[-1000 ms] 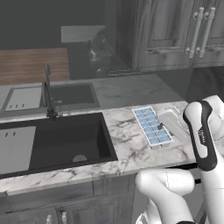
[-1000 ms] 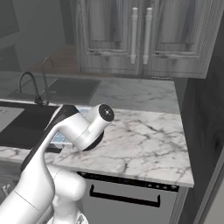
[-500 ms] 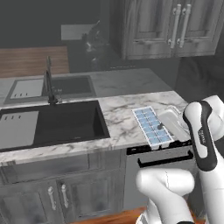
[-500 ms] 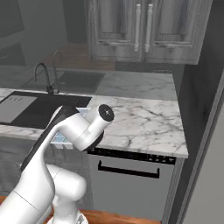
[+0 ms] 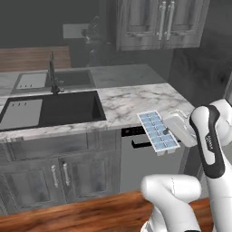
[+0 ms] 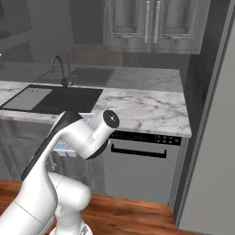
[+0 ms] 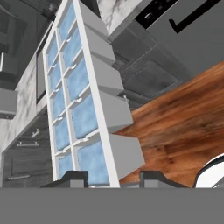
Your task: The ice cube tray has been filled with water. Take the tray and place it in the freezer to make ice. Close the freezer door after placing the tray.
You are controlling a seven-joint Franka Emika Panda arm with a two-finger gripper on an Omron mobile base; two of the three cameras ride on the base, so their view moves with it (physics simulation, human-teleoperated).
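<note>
My gripper (image 7: 113,178) is shut on the middle of a long edge of the ice cube tray (image 7: 87,100), a white grid two cells wide, with one finger on each side of it. The water (image 7: 83,113) shows as pale blue squares in the cells. From the left base view the ice cube tray (image 5: 157,132) hangs level in the air past the counter's front edge, held from the right by the gripper (image 5: 171,131). Only a bit of each end of the tray (image 6: 64,146) peeks out behind the arm in the right base view. The freezer (image 6: 215,137) is a tall light grey face at the right edge. Its door and handle are out of view.
The marble counter (image 5: 131,102) holds a black sink (image 5: 50,111) with a dark faucet (image 5: 53,74). A dishwasher (image 6: 137,170) sits under the counter's right end. Wood floor (image 6: 137,211) lies between me and the cabinets. Upper cabinets (image 5: 158,22) hang above.
The whole scene has shifted as the base backs away from the counter. The tray stays in the gripper and now hangs off the counter, over the floor.
</note>
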